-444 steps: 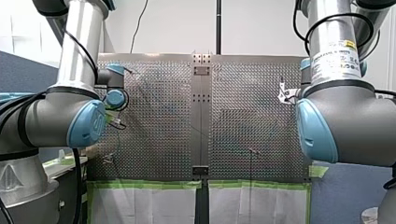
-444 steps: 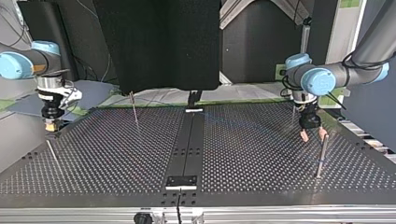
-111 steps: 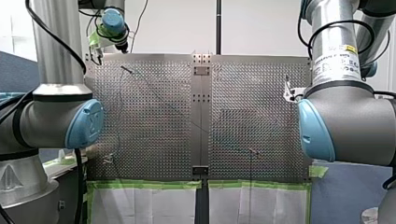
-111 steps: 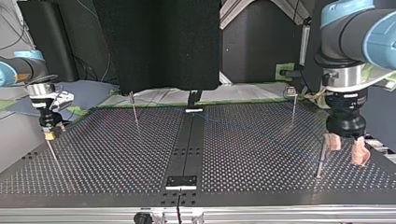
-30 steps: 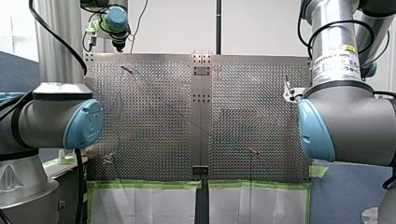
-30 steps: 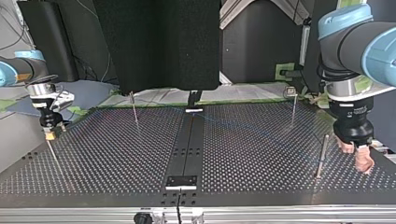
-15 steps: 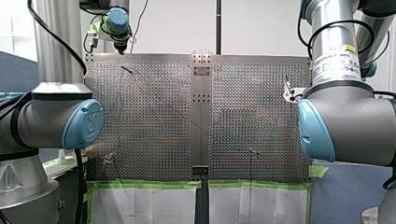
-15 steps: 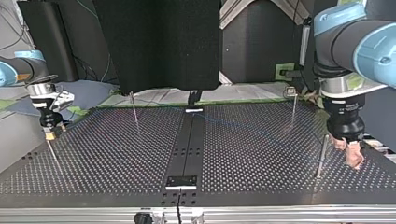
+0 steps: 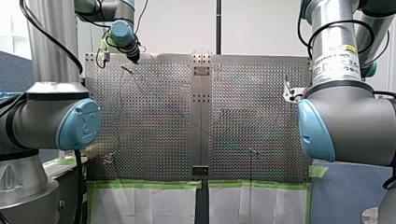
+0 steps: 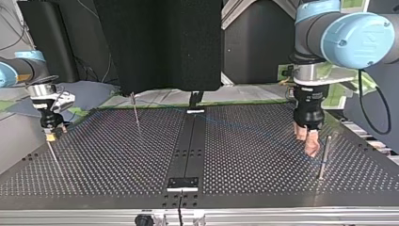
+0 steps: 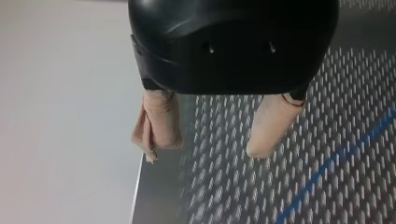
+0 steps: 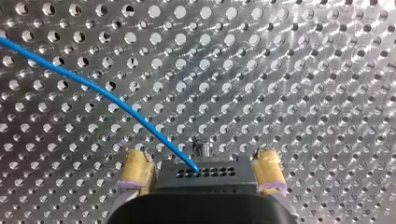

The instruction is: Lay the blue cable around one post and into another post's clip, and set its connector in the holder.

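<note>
The blue cable (image 12: 107, 95) crosses the perforated table and ends in a black connector (image 12: 205, 179) with several holes. My right gripper (image 12: 201, 159) is shut on that connector, one yellow pad (image 12: 135, 170) on each side. In the top view my right gripper (image 10: 51, 132) hangs over the table's left edge. My left gripper (image 10: 306, 140) hangs open just left of a metal post (image 10: 324, 157), its beige fingers empty. In the left wrist view my left gripper (image 11: 203, 151) is above the plate, with the cable (image 11: 336, 158) lying beside it. In the front view it is only a faint line (image 9: 163, 100).
A second post (image 10: 135, 110) stands at the back left of the top view. A thin rod (image 10: 53, 157) leans below my right gripper. A dark centre rail (image 10: 190, 141) splits the perforated table. The table's side edge (image 11: 137, 186) lies under my left gripper.
In the top view my left arm swung left from the table's right edge, past the post, to its inner side. My right arm held still with the connector.
</note>
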You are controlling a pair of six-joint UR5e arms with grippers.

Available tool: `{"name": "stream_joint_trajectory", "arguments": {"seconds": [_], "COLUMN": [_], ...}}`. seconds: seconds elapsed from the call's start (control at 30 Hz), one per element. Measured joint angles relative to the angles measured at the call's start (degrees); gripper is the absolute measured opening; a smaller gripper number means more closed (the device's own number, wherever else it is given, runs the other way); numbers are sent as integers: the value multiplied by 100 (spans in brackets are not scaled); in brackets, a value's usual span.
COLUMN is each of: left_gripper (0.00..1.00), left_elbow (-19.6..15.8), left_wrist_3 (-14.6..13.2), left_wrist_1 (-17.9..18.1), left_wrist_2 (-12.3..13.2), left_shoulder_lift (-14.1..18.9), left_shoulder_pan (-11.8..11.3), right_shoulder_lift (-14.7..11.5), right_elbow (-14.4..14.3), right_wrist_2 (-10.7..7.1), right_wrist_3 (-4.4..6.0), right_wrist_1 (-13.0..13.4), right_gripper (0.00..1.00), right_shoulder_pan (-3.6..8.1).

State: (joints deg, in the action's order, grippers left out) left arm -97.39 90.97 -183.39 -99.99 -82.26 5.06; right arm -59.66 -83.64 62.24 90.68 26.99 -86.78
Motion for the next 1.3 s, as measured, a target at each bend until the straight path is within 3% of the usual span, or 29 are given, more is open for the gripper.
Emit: {"name": "stream_joint_trajectory", "arguments": {"seconds": [0.17, 0.4, 0.8, 1.13, 1.3], "left_gripper": [100, 100, 100, 100, 100], "left_elbow": [-313, -697, -1345, -1909, -2155], "left_wrist_3": [314, 601, 447, 760, 788], "left_wrist_1": [312, 697, 1345, 1908, 2154], "left_wrist_2": [315, 626, 200, 135, 134], "left_shoulder_lift": [-61, -393, -1039, -1603, -1844], "left_shoulder_pan": [305, 688, 1336, 1900, 2038], "right_shoulder_lift": [0, -1, -1, 0, 0], "right_elbow": [0, 0, 0, 0, 0], "right_wrist_2": [0, 0, 0, 0, 0], "right_wrist_3": [-4, -5, -5, -5, 5], "right_wrist_1": [0, 0, 0, 23, 28], "right_gripper": [100, 100, 100, 100, 100], "right_shoulder_pan": [-9, -10, -17, 1, 28]}}
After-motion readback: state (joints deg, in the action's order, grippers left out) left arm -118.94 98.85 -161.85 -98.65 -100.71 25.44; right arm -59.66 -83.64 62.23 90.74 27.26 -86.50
